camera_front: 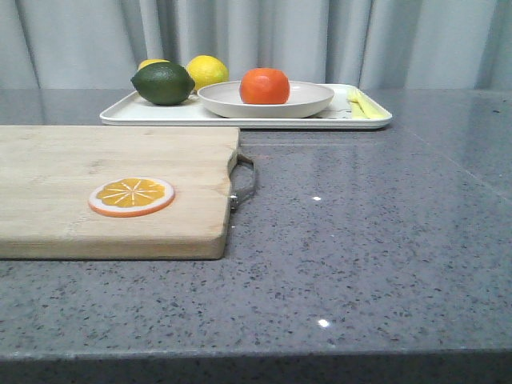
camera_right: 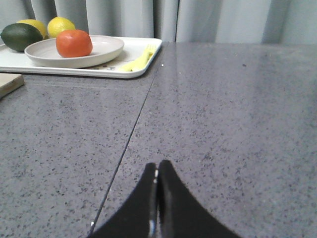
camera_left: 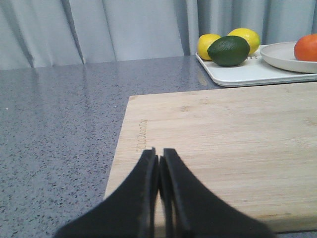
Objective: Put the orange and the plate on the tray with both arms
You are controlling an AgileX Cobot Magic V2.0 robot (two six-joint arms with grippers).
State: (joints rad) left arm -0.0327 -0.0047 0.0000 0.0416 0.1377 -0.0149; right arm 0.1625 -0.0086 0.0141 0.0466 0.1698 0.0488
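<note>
orange (camera_front: 264,86) on plate (camera_front: 308,102) | plate on tray (camera_front: 152,114), far | left gripper (camera_left: 158,157) closed, empty, over board (camera_left: 223,134) | right gripper (camera_right: 157,171) closed, empty

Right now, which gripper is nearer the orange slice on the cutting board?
Left. The left gripper hovers, jaws shut, over the cutting board where the orange slice lies. The right gripper, also shut, is over bare counter off the board's right side.
</note>
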